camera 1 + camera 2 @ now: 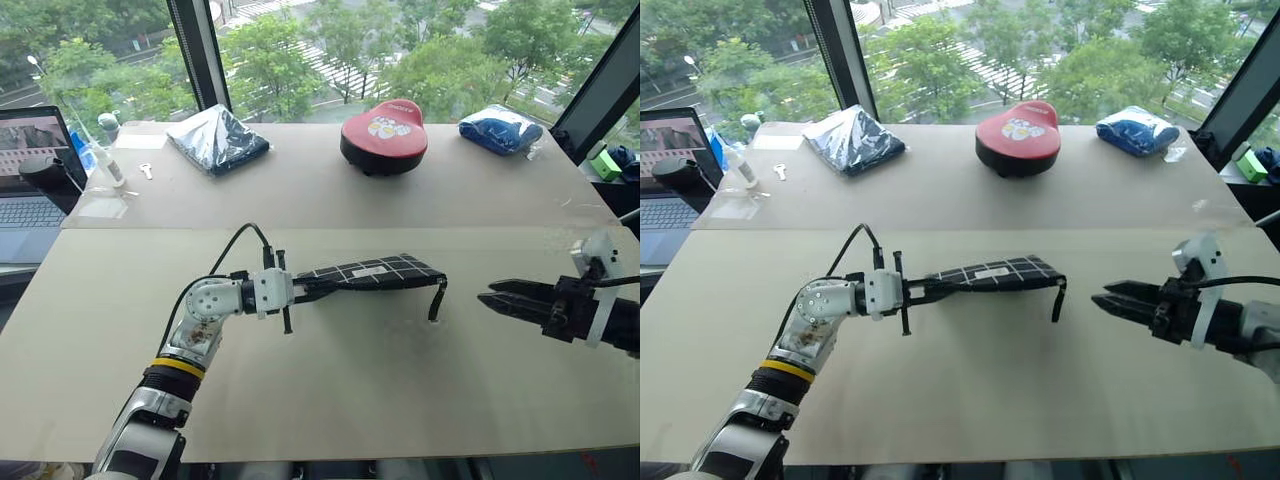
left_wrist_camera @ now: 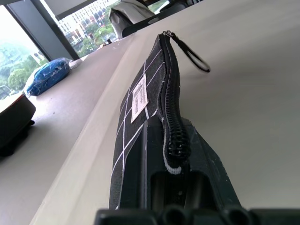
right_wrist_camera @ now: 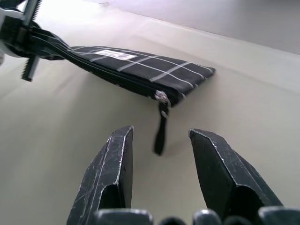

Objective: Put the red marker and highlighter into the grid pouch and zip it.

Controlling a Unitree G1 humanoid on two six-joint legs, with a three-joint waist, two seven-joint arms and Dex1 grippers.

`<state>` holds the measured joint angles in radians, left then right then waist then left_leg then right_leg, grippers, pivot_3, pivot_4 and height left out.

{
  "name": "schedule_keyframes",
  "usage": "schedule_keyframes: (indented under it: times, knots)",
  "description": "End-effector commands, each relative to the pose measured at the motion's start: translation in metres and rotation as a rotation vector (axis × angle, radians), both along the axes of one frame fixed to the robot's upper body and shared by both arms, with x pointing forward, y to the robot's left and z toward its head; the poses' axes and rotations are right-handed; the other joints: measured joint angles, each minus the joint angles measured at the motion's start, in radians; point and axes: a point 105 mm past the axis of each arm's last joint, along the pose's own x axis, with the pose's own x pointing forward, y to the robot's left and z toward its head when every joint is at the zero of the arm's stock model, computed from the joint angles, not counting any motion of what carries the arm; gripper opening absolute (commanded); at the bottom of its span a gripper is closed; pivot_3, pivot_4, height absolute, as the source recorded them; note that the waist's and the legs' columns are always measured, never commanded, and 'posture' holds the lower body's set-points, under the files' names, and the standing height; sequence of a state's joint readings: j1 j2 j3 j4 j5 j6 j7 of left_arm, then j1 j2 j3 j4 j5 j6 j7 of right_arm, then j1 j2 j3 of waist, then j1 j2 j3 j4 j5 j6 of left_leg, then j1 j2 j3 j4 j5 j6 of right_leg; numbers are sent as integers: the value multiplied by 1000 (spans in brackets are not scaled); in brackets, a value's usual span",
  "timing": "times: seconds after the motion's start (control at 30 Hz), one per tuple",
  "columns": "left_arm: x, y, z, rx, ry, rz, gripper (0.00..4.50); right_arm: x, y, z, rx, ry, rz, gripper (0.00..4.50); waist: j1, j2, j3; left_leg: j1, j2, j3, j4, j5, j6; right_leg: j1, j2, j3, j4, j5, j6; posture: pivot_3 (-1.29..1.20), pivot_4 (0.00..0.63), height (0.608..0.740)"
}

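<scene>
The left end effector (image 1: 300,290) clamps one end of the flat black fabric grid pouch (image 1: 375,272), held off the pale counter (image 1: 350,400), zipper closed, strap (image 1: 437,300) dangling. The right end effector (image 3: 159,154) hangs empty nearby, fingers parted. Beyond lie a glossy red-topped case (image 1: 384,135), bagged blue cloths (image 1: 500,128) and a laptop (image 1: 30,170), cut off.

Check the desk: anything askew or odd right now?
Only the grid pouch: it isn't lying flat. The left end effector is shut on one end, holding it off the table, zipper closed, pull strap dangling. The right end effector sits open, apart from it. No spills or damage.
</scene>
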<state>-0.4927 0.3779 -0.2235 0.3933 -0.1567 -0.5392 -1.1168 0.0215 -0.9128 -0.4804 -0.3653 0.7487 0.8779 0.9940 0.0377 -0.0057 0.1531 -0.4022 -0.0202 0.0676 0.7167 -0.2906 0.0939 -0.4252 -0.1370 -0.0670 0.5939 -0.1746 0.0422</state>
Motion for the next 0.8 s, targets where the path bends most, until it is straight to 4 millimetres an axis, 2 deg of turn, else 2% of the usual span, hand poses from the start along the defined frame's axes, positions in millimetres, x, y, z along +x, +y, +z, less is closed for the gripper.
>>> schedule_keyframes:
  times: [0.03,0.07,0.1,0.13,0.2,0.27,0.33,0.47,0.57,0.63,0.7,0.8]
  knots:
    - [3,-8,4,21,-79,-41,400,-3,8,2,-4,-24,19,2188,3,0,0,-1,0,0,1,0,0,0,0,0,0,0,0,0,150,740]
    - [3,-9,2,32,-69,-59,804,-2,9,1,-1,-23,18,2194,4,0,0,-1,-1,0,1,0,0,0,0,0,0,0,0,0,150,740]
    - [1,-10,0,39,-62,-79,916,-2,10,1,-1,-23,19,2194,3,0,0,-1,-1,0,2,0,0,0,0,0,0,0,0,0,150,740]
    - [0,-11,-1,42,-54,-95,1233,-1,10,1,-2,-24,20,2194,3,0,0,-1,-1,0,3,0,0,0,0,0,0,0,0,0,150,740]
    - [2,-11,4,18,-73,-75,2048,0,12,2,-3,-28,23,2194,1,0,0,-1,0,0,3,0,0,0,-1,0,0,0,0,0,150,740]
    - [6,-6,10,-8,-85,-24,2664,2,12,3,-7,-31,22,2194,1,0,0,-2,0,0,4,0,-1,0,-1,0,0,0,0,0,150,740]
    - [5,5,14,-27,-24,5,3436,4,11,3,-9,-32,21,2194,1,0,0,-2,0,0,4,0,-1,0,-1,0,0,0,0,0,150,740]
    - [-12,30,22,-75,188,38,3436,8,7,4,-18,-36,13,2194,-6,0,0,-1,1,0,3,1,-1,-1,0,0,0,0,0,0,150,740]
    - [-32,59,12,7,425,96,3436,12,3,5,-23,-45,5,2194,-20,0,0,-1,2,0,3,1,-2,-1,0,0,0,0,1,0,150,740]
    - [-44,75,7,66,508,134,3436,16,1,5,-27,-49,1,2194,-26,0,0,-1,2,-1,3,1,-2,-1,0,1,0,-1,1,0,150,740]
    - [-47,90,8,64,588,207,3436,20,-3,6,-35,-56,-7,2194,-23,1,1,-1,1,-1,2,1,-2,0,0,1,0,-1,1,0,150,740]
    - [-40,110,24,-31,635,339,3436,24,-7,9,-31,-73,-22,2194,-15,1,1,-1,1,-2,3,1,-2,0,0,1,0,-2,2,0,150,740]
